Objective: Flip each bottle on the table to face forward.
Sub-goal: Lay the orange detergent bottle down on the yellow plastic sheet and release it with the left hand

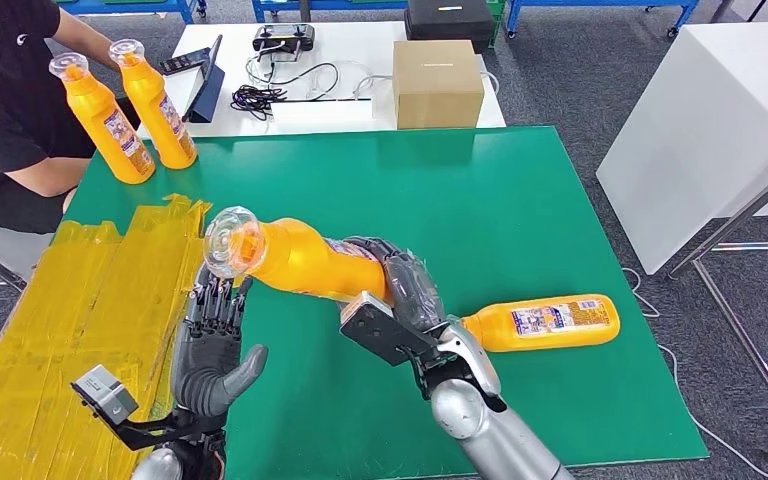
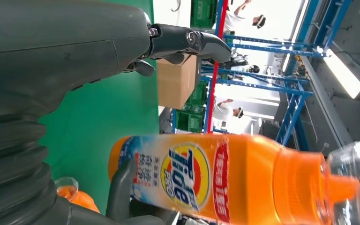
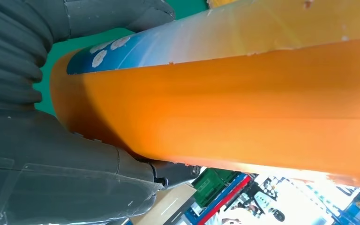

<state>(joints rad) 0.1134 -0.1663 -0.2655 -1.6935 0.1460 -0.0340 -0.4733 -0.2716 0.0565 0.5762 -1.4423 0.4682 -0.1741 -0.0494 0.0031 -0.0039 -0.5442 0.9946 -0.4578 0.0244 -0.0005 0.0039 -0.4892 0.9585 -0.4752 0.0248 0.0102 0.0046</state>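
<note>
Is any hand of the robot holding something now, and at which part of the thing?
The right hand grips an orange bottle around its lower body, near the base. The left hand is open below the capped end, holding nothing.

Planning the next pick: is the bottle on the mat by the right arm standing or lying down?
Lying down. The bottle rests on its side on the green mat, label up, beside the right hand.

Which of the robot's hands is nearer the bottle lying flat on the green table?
Right. The right hand, gripping a lifted bottle, sits just beside the lying bottle. The left hand is open, farther away across the mat.
</note>
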